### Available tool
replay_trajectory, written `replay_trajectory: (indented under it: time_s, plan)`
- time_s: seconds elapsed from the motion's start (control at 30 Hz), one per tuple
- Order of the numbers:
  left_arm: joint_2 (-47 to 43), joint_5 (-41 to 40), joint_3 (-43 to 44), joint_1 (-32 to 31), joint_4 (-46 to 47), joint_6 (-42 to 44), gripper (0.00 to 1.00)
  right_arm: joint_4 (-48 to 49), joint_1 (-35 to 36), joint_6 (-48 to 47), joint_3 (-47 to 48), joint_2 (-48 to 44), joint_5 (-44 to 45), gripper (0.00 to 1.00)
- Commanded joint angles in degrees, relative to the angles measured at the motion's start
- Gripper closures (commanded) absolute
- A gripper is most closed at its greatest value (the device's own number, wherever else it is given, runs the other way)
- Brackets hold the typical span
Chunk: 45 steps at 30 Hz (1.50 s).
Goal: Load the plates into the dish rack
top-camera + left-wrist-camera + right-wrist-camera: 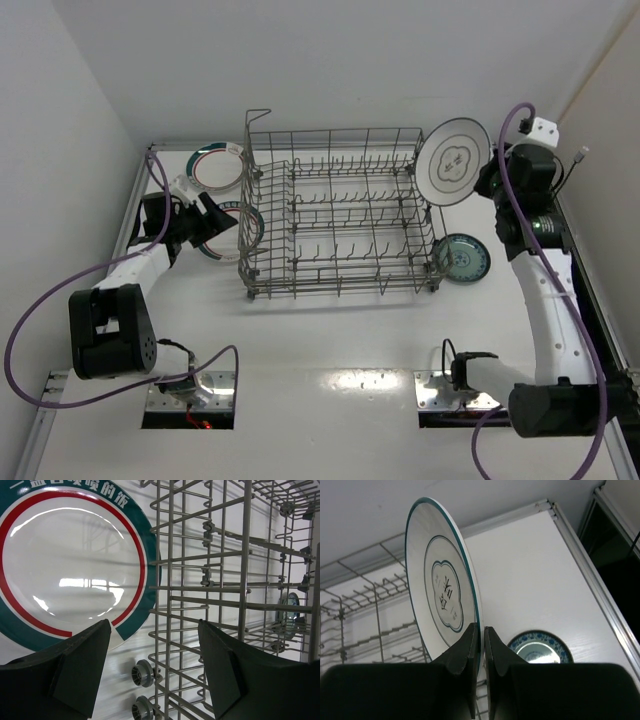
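A small teal plate [462, 257] is lying flat just right of the dish rack [340, 215]. At the rack's left side, the left gripper [153, 625] is hovering partly open and empty over a flat green-and-red banded plate [75, 565]. Over the far right corner, the right gripper [481, 630] is pinching the rim of a ringed white plate [445, 595] standing on edge.

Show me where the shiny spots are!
Top external view: a bright glare patch on the white table. Left wrist view: white light streaks across the glossy round white plate with red and green rim bands. Right wrist view: the right end effector gripping the round white dark-ringed plate looks shadowy black.
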Motion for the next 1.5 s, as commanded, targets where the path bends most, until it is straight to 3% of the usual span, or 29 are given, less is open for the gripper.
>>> replay_trajectory:
  time_s: [0.0,0.23,0.43,0.93,1.3,1.47]
  plan:
    - [-0.01,1.46,0.49,-0.27,2.89,-0.12,0.32,1.18,3.18,-0.66,-3.63,-2.92,3.3,1.0]
    - [-0.01,2.08,0.49,-0.27,3.42,-0.64,0.32,-0.23,5.82,-1.8,-11.35,-6.08,8.75,1.0]
    - [-0.53,2.08,0.49,-0.27,3.42,-0.64,0.32,0.3,8.54,-2.85,-12.42,-5.56,11.22,1.0]
    - [-0.53,2.08,0.49,-0.27,2.89,-0.64,0.32,2.06,21.9,-8.21,-9.0,6.12,23.96,1.0]
    - [-0.53,2.08,0.49,-0.27,2.89,-0.64,0.32,1.53,24.28,-9.53,-7.06,10.35,23.96,1.0]
    - [-0.53,2.08,0.49,-0.27,2.89,-0.64,0.32,-3.38,24.28,-7.61,-3.73,10.88,23.96,0.96]
